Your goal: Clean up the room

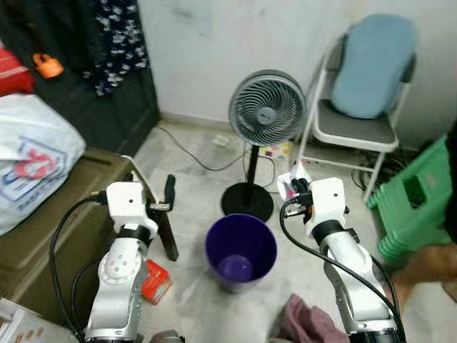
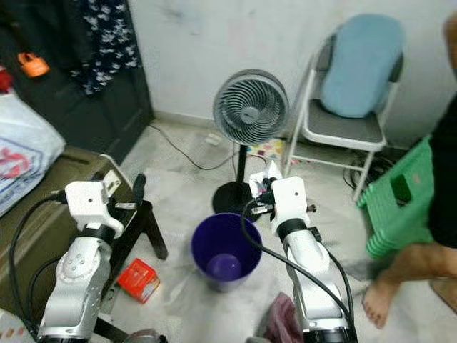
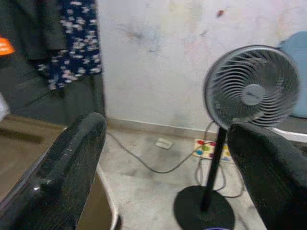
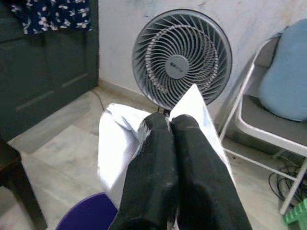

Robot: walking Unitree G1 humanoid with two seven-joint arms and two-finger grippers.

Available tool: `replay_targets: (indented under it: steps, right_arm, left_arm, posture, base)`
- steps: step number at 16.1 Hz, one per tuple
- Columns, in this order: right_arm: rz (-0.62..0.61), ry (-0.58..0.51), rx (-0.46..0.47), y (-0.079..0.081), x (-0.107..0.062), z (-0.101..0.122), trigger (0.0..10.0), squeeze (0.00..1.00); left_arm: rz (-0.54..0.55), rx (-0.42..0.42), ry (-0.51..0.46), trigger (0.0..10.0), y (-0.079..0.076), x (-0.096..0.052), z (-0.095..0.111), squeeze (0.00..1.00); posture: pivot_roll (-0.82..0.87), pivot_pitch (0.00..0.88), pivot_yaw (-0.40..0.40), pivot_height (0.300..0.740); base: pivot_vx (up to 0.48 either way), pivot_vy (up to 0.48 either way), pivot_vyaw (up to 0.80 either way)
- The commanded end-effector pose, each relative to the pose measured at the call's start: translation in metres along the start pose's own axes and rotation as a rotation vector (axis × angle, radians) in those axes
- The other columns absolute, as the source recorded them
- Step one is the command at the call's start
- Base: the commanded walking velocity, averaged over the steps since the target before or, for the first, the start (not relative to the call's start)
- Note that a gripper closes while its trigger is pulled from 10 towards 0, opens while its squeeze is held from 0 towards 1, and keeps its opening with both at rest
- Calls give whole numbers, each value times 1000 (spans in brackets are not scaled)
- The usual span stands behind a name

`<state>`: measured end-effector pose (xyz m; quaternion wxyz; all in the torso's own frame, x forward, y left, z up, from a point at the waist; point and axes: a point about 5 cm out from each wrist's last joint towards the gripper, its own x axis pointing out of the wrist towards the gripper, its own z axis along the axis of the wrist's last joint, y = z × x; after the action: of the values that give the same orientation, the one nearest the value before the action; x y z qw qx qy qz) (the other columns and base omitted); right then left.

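Grey floor ahead, fan [image 1: 266,108] at twelve o'clock, and the right gripper [image 4: 169,125], clamped on a white wrapper [image 4: 120,143], should swing toward seven o'clock over the purple bin [image 1: 240,251] before dropping it, while the left gripper [image 3: 163,158] hangs spread, empty.

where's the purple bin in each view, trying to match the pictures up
Left eye view: purple bin low in the middle, on the floor between the two arms.
Right eye view: the bin low, just left of middle.
Left wrist view: a purple sliver at the bottom edge, under the fan's base.
Right wrist view: its rim at the bottom, left of the black fingers.
Shared landmark: the grey standing fan just behind the bin.
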<state>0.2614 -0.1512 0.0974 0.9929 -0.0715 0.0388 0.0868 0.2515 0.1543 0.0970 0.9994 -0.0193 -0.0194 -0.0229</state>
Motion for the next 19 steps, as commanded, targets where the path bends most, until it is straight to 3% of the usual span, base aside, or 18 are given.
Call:
replay_targets:
  steps: [1,19]
  right_arm:
    - [7,0,4,0,2,2,10000,0]
    - [17,0,-1,1,3,2,10000,0]
  left_arm:
    - [-5,5,-1,10000,1,1,0,0]
    - [3,1,6,10000,1,1,-1,0]
  posture:
    - [-67,0,15,740]
    - [-66,0,10,740]
  base:
    - [300,0,0]
    - [296,0,0]
